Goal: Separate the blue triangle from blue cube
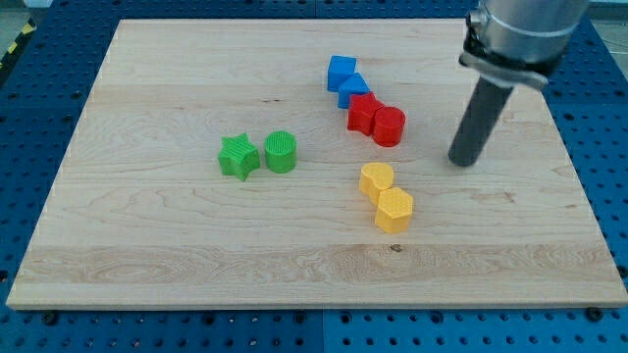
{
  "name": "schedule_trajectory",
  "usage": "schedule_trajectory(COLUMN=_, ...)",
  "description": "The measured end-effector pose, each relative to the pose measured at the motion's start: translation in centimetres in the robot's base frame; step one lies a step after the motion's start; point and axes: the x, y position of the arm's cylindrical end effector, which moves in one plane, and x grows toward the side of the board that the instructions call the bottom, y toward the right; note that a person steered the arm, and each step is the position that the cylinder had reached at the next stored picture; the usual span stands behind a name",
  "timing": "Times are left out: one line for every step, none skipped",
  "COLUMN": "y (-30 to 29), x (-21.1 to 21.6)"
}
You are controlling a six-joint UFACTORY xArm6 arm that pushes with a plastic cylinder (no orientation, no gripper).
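Observation:
The blue cube (340,72) sits above the board's middle, touching the blue triangle (353,88) just below and right of it. The triangle in turn touches a red block (363,114). My tip (463,160) rests on the board well to the right of the blue pair and a little lower, about a hand's width right of the red cylinder (390,126). It touches no block.
A green star (238,157) and a green cylinder (281,151) stand together left of centre. Two yellow blocks (376,180), (393,210) stand together below the red ones. The wooden board (147,255) lies on a blue pegboard table.

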Motion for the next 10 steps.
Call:
schedule_trajectory(y=-2.6, x=-5.1)
schedule_trajectory(y=-5.8, x=-8.2)
schedule_trajectory(y=-6.0, x=-8.3)
schedule_trajectory(y=-7.4, x=-8.3)
schedule_trajectory(y=-8.6, x=-8.3)
schedule_trajectory(y=-10.0, x=-8.5)
schedule_trajectory(y=-11.5, x=-9.0)
schedule_trajectory(y=-12.1, x=-9.1)
schedule_trajectory(y=-13.0, x=-9.4)
schedule_trajectory(y=-14.2, x=-9.5)
